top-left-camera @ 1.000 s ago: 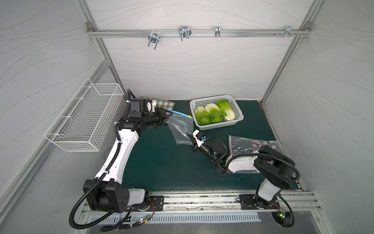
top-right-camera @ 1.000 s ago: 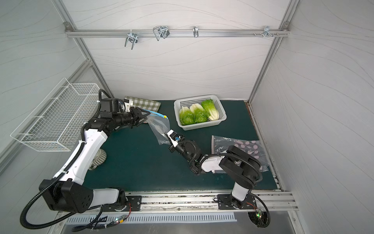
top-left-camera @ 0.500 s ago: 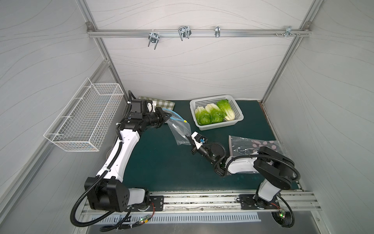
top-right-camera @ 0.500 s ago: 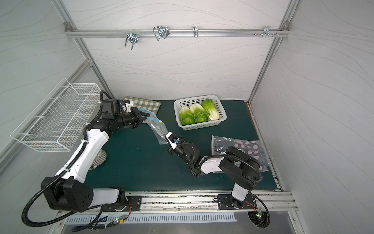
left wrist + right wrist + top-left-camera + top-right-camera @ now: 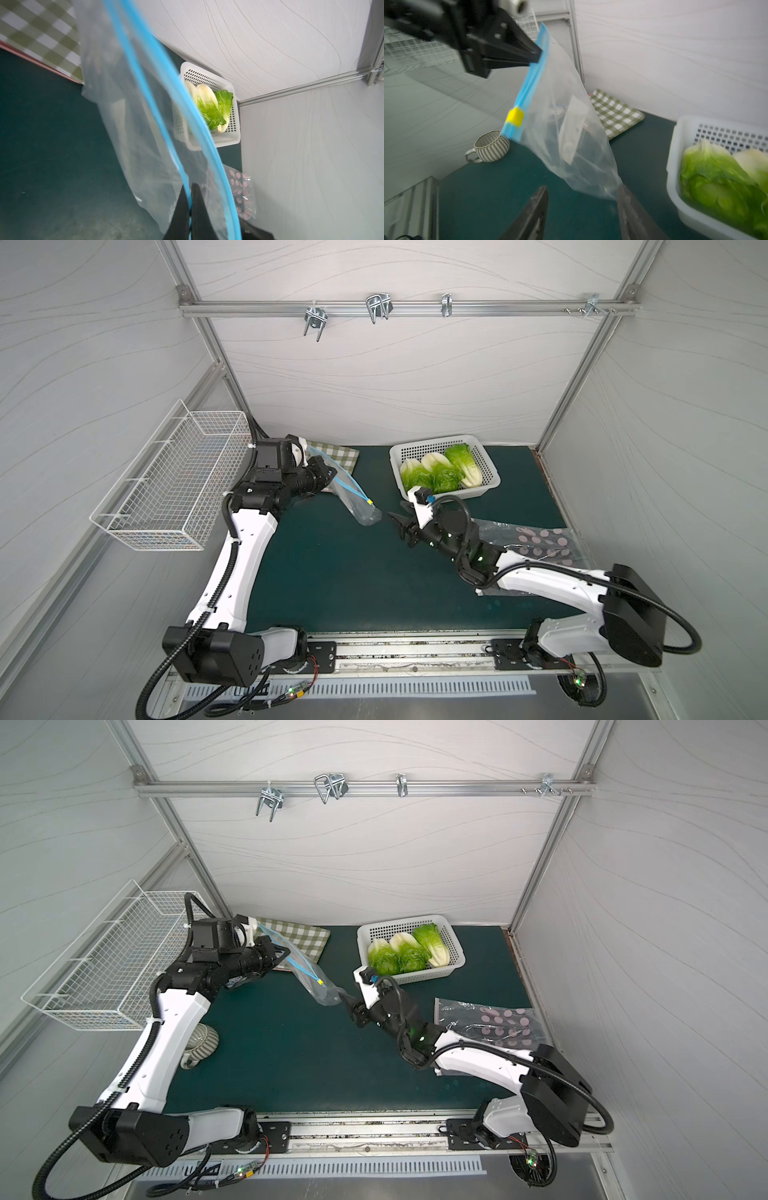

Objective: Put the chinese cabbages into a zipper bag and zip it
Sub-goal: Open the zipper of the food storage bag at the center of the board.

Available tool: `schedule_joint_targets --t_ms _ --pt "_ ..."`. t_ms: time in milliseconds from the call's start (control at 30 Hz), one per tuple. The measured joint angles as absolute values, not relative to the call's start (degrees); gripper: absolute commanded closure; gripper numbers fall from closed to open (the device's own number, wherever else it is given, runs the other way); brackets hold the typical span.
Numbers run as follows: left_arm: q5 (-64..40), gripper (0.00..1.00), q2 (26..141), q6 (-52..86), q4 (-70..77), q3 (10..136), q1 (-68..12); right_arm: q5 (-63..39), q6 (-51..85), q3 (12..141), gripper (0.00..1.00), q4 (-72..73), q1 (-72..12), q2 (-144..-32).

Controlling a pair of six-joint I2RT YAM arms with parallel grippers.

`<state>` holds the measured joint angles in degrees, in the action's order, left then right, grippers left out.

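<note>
Progress: early. Zipper bag (image 5: 356, 509) is hanging over the worktop (image 5: 332, 572) with no cabbage inside, the left tool (image 5: 536, 57) pinching its blue zip strip. Right tool (image 5: 582, 194) is standing with jaws apart at the bag's bottom corner, gripping nothing. Chinese cabbages (image 5: 440, 475), all three, are lying in the white basket (image 5: 432, 442). Loading and zipping are both waiting.
</note>
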<state>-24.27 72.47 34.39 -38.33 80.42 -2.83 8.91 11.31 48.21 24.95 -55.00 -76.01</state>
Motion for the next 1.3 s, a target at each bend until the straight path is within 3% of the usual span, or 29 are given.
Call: schedule_joint_targets --t_ms 100,200,333,500,933,1300 --pt "-21.6 1.00 72.5 30.5 -42.0 83.4 -4.1 3.4 17.4 54.0 0.40 12.2 -49.1 -74.9" --pt "-17.6 1.00 74.2 26.2 -46.7 87.9 -10.2 -3.2 21.7 61.0 0.36 -0.1 -44.5 -75.4" --pt "-14.3 1.00 78.0 21.5 -49.6 90.8 -21.4 -11.2 24.9 72.1 0.32 -11.7 -43.4 -78.0" --pt "-13.2 1.00 82.1 20.0 -50.4 85.4 -28.1 -17.5 29.1 74.5 0.31 -16.7 -43.5 -79.4" --pt "-16.7 1.00 80.7 23.4 -44.6 73.0 -29.5 -21.7 37.9 70.8 0.38 -18.9 -43.5 -90.9" --pt "-18.0 1.00 80.7 24.1 -42.5 71.9 -29.5 -23.5 41.0 68.6 0.38 -15.0 -43.8 -91.4"
